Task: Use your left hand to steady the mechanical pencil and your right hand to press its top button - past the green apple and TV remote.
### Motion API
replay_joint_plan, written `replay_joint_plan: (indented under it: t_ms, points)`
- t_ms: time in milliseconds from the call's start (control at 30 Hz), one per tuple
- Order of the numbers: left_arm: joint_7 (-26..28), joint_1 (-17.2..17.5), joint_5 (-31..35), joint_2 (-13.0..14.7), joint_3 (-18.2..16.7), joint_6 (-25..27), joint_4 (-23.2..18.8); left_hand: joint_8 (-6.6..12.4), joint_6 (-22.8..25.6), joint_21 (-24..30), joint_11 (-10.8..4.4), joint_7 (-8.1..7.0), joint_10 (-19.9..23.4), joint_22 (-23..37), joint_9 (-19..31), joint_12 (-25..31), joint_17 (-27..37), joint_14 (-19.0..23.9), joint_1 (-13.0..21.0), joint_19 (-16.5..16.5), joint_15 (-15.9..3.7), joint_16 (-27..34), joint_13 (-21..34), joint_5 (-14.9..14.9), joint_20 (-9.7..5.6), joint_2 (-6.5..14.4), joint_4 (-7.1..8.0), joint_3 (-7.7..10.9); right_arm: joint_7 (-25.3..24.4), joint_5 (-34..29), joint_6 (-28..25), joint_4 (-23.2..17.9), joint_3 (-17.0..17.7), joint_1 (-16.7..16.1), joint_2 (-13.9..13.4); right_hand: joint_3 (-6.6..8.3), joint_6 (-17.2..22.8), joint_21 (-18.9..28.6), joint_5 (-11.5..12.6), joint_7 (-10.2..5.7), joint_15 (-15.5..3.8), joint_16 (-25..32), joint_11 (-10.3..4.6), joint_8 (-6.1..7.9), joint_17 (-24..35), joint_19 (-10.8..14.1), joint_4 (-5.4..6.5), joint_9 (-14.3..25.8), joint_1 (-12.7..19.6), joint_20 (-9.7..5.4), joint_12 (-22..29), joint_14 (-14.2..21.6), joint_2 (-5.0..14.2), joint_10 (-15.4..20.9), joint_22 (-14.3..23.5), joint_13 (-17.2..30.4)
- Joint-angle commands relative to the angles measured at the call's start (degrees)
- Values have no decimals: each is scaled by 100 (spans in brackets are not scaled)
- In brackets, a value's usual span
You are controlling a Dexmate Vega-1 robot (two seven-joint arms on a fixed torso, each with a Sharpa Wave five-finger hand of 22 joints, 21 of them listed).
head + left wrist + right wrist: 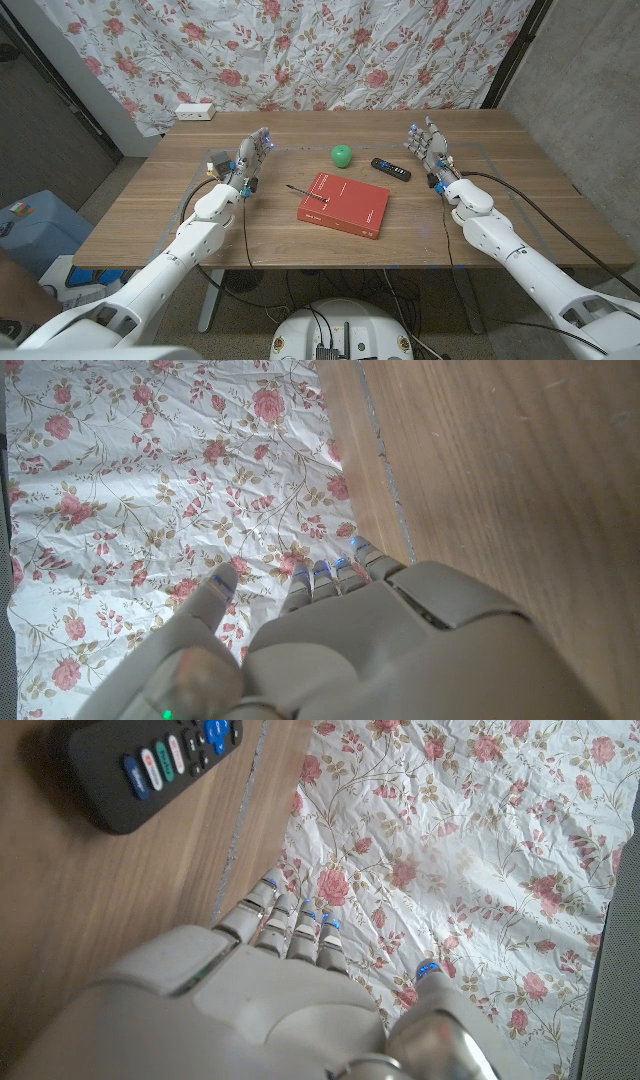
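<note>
Standing on edge at either side of the wooden table [150, 225], both hands are up with fingers apart and nothing in them. Left hand [252, 158] sits at the table's left, palm facing the middle; its fingers [330, 575] point toward the floral cloth [300, 50] hanging behind the table. Right hand [430, 148] mirrors it on the right side, fingers [290, 925] likewise aimed at the cloth.

Mechanical pencil [306, 192] lies across the left side of a red book [345, 204] at mid-table, tip end poking off the book's edge toward the left hand (thin and dark, details too small to make out). Neither hand touches it; both are well apart from it.

Green apple [342, 155] sits behind the book, TV remote [391, 169] just to its right, between apple and right hand. The right wrist view has the remote [150, 765] on the wood near that hand's fingertips, not touching.

A white power strip [195, 111] rests at the far-left table corner.
</note>
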Motion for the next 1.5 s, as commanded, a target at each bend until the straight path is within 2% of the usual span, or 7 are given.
replay_joint_plan:
  t_ms: [33,267,433,867,1233,1267,1500]
  points:
    - [145,114,118,59,-9,-30,-142,25,40,11,-26,12,5,13,16,18,17,-8,32,42,-30,23,7,24,-209,370,-51,37,-115,-239,182,38,-101,12,67,36,59,20,33,-2,-9,31,5,31,-4,36,2,14,14,-33,38,65,16,26,9,3]
    - [76,76,213,103,8,-140,-116,40,131,-1,-80,-5,88,10,16,29,17,45,83,70,-71,19,6,15,-215,353,-170,37,-268,-356,138,-140,-101,-47,-7,44,58,-6,41,-7,-22,29,-13,33,-35,17,-6,13,15,-62,37,57,25,4,9,-8]
    - [30,74,323,225,-9,-224,-144,74,362,-6,-124,-39,319,7,15,67,17,172,203,163,-154,22,6,5,-204,364,-401,56,-406,-402,158,-238,-79,-102,0,52,65,-24,48,-12,-25,29,-14,38,-59,6,-12,12,17,-78,42,52,34,4,8,-16]
    - [100,197,423,914,-39,699,-969,65,497,-23,-199,-83,450,4,13,64,17,265,332,217,-232,16,6,-12,-212,362,-632,84,-617,-498,71,-472,-62,-236,-68,66,85,-57,60,-18,-34,37,-19,46,-113,-6,-17,10,9,-102,51,63,56,4,7,-34]
    - [125,103,877,1585,141,1669,-1730,101,831,-49,-370,-248,770,-4,12,82,22,390,602,313,-388,10,9,-16,-319,184,-1180,92,-551,-515,136,-380,-57,-208,-85,81,82,-80,69,-21,-49,38,-17,46,-167,-7,-31,9,11,-121,55,58,70,-4,7,-49]
    - [137,96,935,1633,157,1724,-1790,114,896,-53,-412,-263,834,-4,14,80,23,427,683,335,-407,11,10,-11,-330,159,-1299,98,-539,-512,162,-356,-55,-204,-77,83,75,-81,69,-18,-48,38,-17,43,-172,-5,-33,9,11,-121,56,58,71,-3,7,-50]
    - [177,35,1327,1876,275,1967,-2119,146,1072,-44,-527,-398,1014,-5,19,76,23,528,891,447,-525,12,10,-5,-399,88,-1486,86,-483,-471,280,-253,-25,-199,-46,96,26,-123,76,72,-84,25,-21,27,-234,-63,-55,6,17,-218,47,14,72,-28,4,-72]
